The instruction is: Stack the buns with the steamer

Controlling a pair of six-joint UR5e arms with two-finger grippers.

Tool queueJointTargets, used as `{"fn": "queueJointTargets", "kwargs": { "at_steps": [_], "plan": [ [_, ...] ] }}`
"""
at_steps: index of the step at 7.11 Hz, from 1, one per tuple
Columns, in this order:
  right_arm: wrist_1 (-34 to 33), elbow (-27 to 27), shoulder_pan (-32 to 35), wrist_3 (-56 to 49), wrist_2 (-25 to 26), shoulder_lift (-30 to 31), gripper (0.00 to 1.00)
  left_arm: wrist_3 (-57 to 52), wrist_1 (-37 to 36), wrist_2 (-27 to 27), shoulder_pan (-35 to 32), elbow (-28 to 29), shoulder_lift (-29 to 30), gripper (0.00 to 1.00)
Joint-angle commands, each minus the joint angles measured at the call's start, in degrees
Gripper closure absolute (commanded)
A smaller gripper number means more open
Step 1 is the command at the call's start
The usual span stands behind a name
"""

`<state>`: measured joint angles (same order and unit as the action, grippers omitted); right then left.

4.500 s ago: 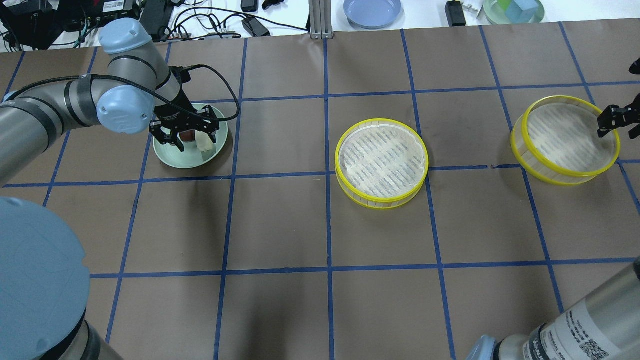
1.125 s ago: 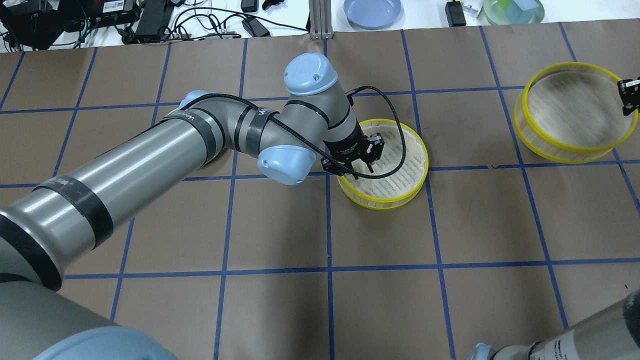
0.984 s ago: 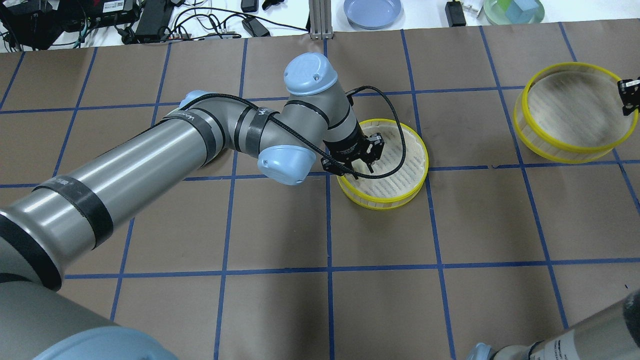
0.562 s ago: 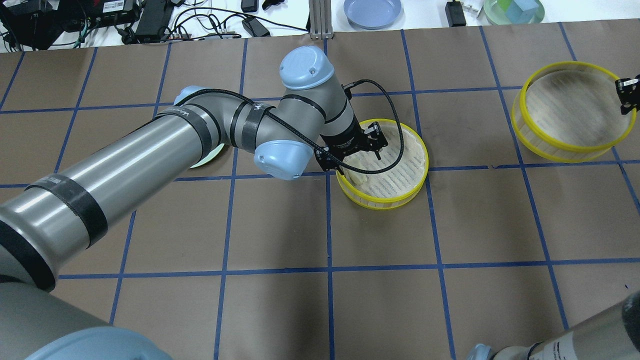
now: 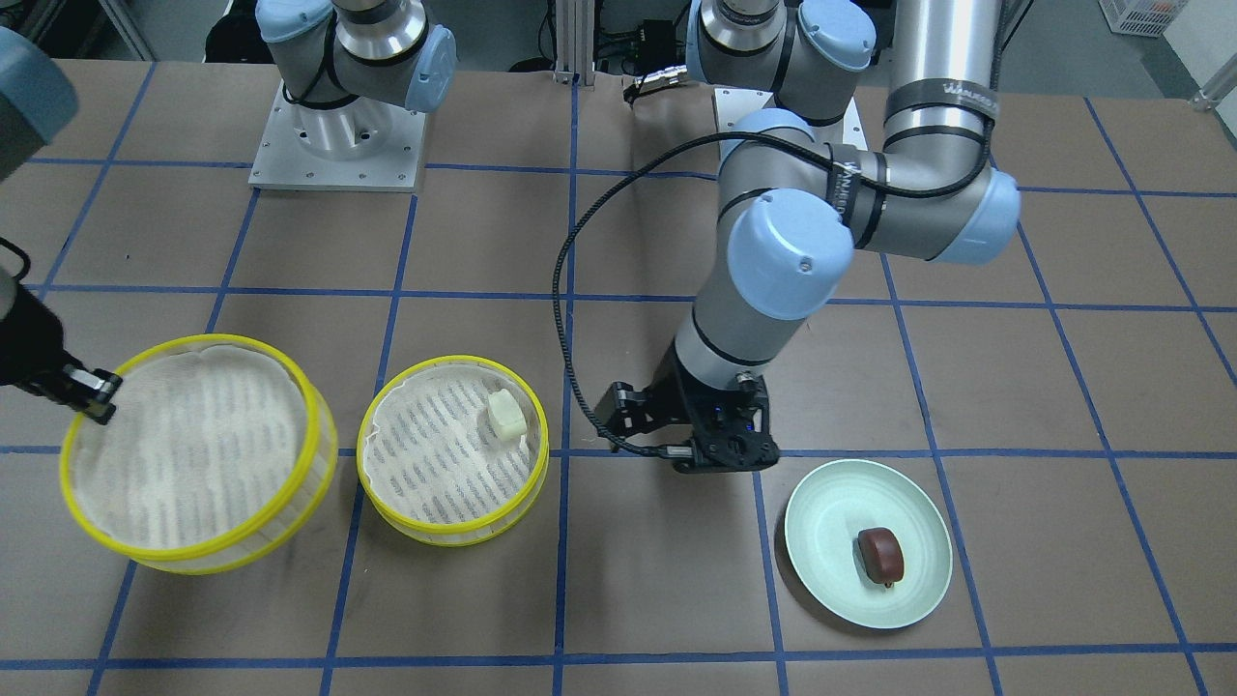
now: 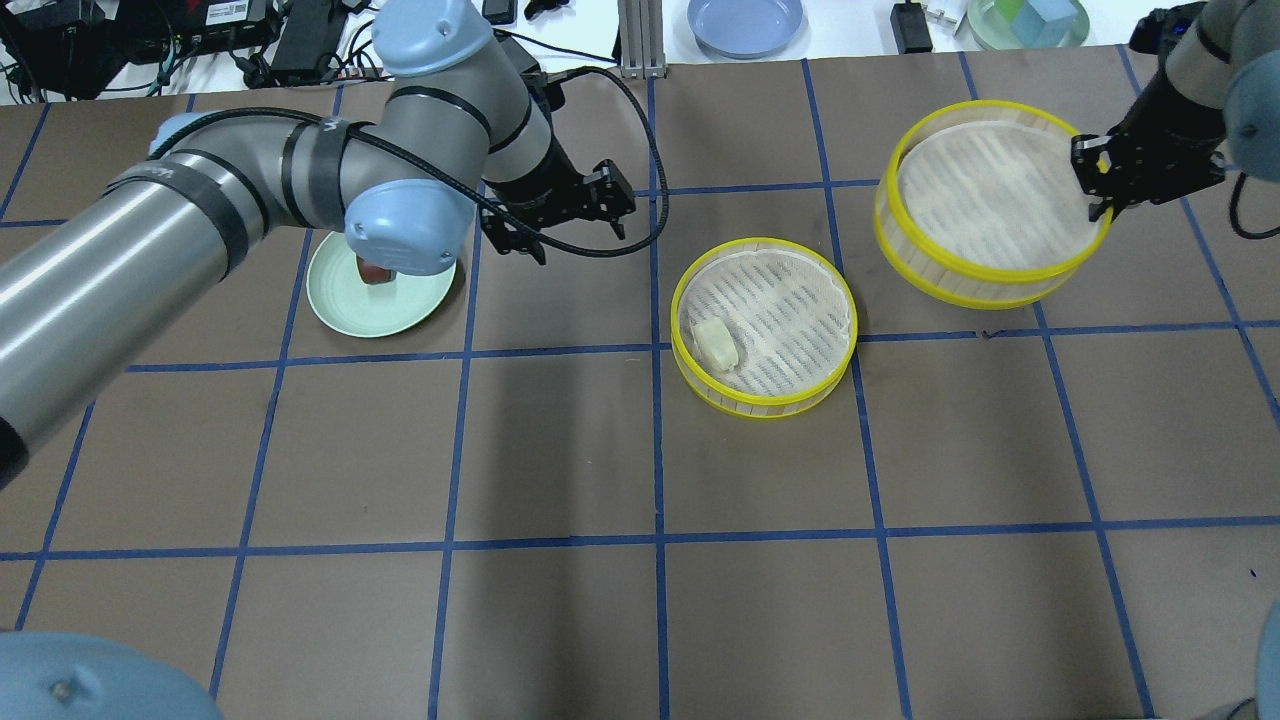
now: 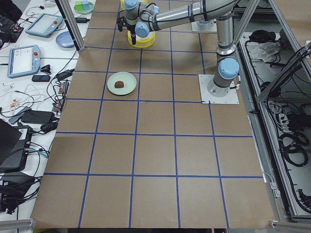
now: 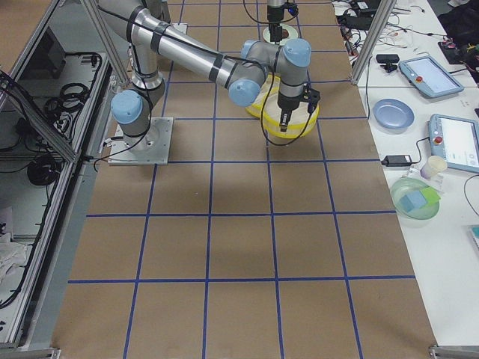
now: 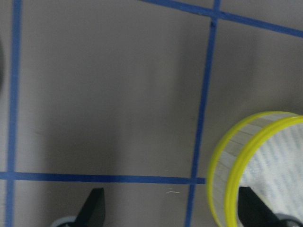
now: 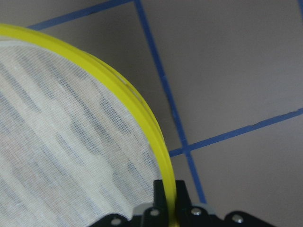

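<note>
Bun [image 6: 717,343] in centre tray [image 6: 765,410], near its left wall. Other bun [image 5: 879,555] on plate [image 5: 831,503], far left. Second tray [image 6: 960,285] right-rear of centre tray.

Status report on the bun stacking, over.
Left end effector open, empty, between centre tray and plate. Right end effector shut on rim of second tray, lifted. Centre tray holds white bun; brown bun on plate. No obstruction seen.

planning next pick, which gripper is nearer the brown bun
Left. The left gripper hovers open beside the green plate holding the brown bun; the right gripper is far across the table, gripping a steamer tray by its rim.
</note>
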<state>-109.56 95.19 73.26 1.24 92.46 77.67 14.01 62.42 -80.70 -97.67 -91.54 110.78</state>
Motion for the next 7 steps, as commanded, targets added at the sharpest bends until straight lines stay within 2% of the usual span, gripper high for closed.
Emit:
{"fn": "queueJointTargets", "kwargs": {
  "at_steps": [1, 3, 4, 7],
  "plan": [
    [-0.1, 4.8, 10.2, 14.0, 1.0, 1.9, 1.0, -14.7, 3.7, -7.7, 6.5, 0.0, -1.7, 0.0],
    [-0.6, 8.1, 14.6, 19.9, 0.9, 2.2, 1.0, -21.8, 3.6, -13.9, 9.9, -0.4, -0.5, 0.0],
    [-3.9, 8.7, 15.9, 21.7, 0.5, 2.1, 1.0, -21.9, 3.4, -14.0, 11.3, -0.7, 0.0, 0.0],
    [-8.4, 8.8, 19.4, 26.0, 0.3, -0.7, 1.0, -21.7, 2.2, -13.6, 15.6, -0.9, 3.3, 0.0]
  ]
}}
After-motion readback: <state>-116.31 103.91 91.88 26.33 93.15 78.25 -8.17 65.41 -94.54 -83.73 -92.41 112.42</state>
